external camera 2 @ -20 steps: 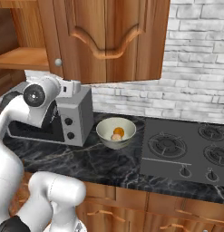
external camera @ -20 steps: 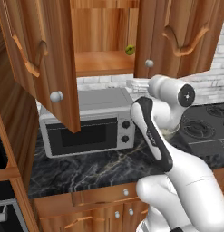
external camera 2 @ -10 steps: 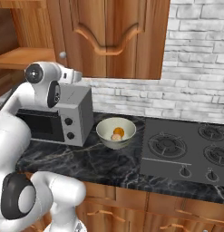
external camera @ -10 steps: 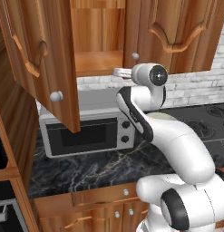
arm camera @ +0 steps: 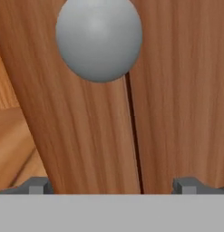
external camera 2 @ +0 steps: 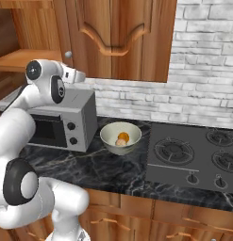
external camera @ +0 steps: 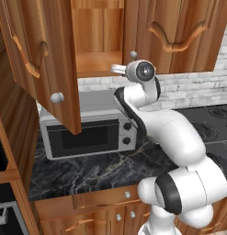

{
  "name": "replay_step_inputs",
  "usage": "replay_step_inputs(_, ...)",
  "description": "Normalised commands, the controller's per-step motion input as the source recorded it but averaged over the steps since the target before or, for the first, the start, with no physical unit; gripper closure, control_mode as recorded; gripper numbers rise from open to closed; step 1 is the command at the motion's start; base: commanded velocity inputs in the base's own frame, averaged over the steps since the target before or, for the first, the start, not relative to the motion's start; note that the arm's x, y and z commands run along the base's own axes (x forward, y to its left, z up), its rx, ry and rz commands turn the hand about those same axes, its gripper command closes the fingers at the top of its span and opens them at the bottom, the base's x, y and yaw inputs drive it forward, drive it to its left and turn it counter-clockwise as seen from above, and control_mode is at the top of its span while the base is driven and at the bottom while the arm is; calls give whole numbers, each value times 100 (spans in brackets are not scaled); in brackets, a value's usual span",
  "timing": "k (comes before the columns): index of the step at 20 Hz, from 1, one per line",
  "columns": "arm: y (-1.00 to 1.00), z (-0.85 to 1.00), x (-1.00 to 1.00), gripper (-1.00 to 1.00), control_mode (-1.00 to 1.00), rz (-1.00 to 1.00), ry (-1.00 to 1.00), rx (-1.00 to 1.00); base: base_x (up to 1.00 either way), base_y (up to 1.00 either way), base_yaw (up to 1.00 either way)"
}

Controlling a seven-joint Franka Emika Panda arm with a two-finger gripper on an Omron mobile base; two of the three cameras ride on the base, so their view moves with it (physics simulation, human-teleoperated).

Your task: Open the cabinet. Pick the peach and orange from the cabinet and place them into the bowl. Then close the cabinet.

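While the claw (arm camera: 111, 185) stands spread wide and empty, close before one round silver knob (arm camera: 99, 40) on a door of the cabinet (external camera 2: 118, 37), the dark surface (external camera 2: 104, 169) carries one bowl (external camera 2: 120, 138) with two fruits, peach (external camera 2: 120, 142) and orange (external camera 2: 124, 137), beside one microwave (external camera 2: 61, 124). No legible writing.

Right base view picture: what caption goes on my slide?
Robot arm reaches up beside the cabinet door while two fruits sit in the bowl by the microwave.

Bowl (external camera 2: 120, 137) on the counter (external camera 2: 89, 167) between microwave (external camera 2: 66, 123) and stove (external camera 2: 193, 157); cabinet (external camera 2: 120, 37) above; two fruits in bowl
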Motion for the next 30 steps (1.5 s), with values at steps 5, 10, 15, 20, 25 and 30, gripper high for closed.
replay_step_inputs(5, 42, 47, -50, -100, -100, 1, 15, 0, 0, 0, 0)
replay_step_inputs(10, 55, -6, -100, -100, -100, 11, -2, -11, 0, 0, 0)
replay_step_inputs(15, 34, -10, -100, -100, -100, 11, -14, -6, 0, 0, 0)
replay_step_inputs(20, 0, 36, -100, -100, -100, 24, -6, 1, 0, 0, 0)
replay_step_inputs(25, 10, 47, -100, -100, -100, 39, 0, 0, 0, 0, 0)
replay_step_inputs(30, 20, 43, -100, -100, -100, 46, 0, 0, 0, 0, 0)
